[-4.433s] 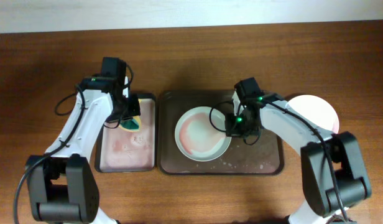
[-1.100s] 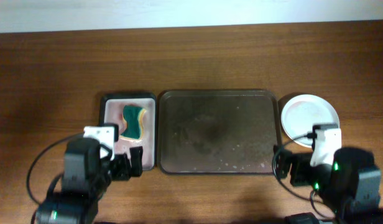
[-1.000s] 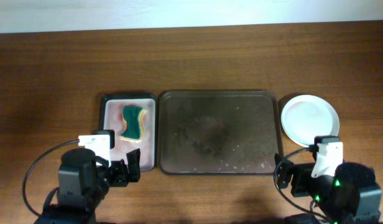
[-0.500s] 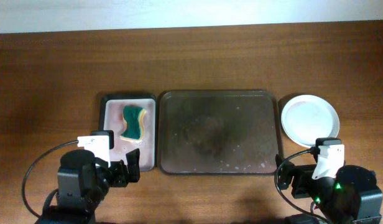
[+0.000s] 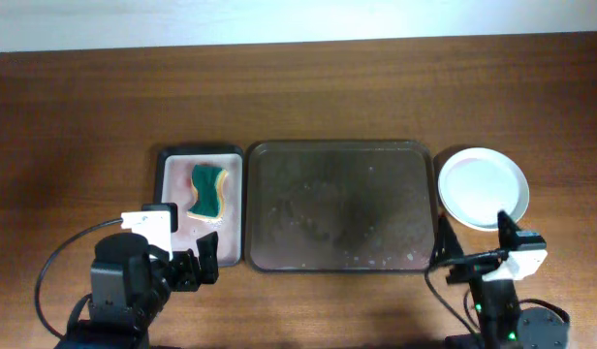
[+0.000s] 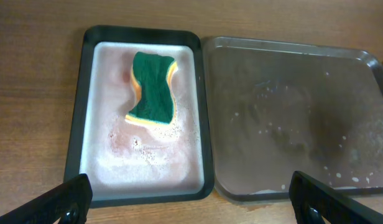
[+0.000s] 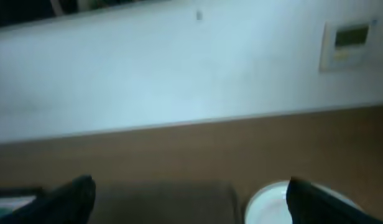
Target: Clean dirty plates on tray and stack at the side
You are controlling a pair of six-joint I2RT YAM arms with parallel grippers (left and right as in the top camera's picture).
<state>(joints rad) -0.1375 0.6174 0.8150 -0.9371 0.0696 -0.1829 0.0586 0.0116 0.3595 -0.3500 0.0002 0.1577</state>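
The dark brown tray (image 5: pixel 342 247) lies in the middle of the table, wet and speckled, with no plate on it; the left wrist view shows it too (image 6: pixel 285 118). The plates (image 5: pixel 483 187) rest on the table just right of the tray. From above they read as one round white disc, and I cannot tell how many are stacked. My left gripper (image 5: pixel 195 264) hangs open near the table's front edge, empty, looking down on both trays (image 6: pixel 191 202). My right gripper (image 5: pixel 472 233) is open and empty near the front right, pointing level toward the back wall (image 7: pixel 191 199), with a plate's (image 7: pixel 272 202) rim low between its fingers.
A smaller black-rimmed tray (image 5: pixel 165 208) with a pinkish wet inside sits left of the brown tray, touching it. A green and yellow sponge (image 5: pixel 208 190) lies in its far half (image 6: pixel 153 87). A pale wall with a small panel (image 7: pixel 347 43) stands behind the table.
The plate that was on the tray seconds ago is gone and the tray is bare. In the last second the right arm pulled back and tipped up toward the wall. The left arm barely moved.
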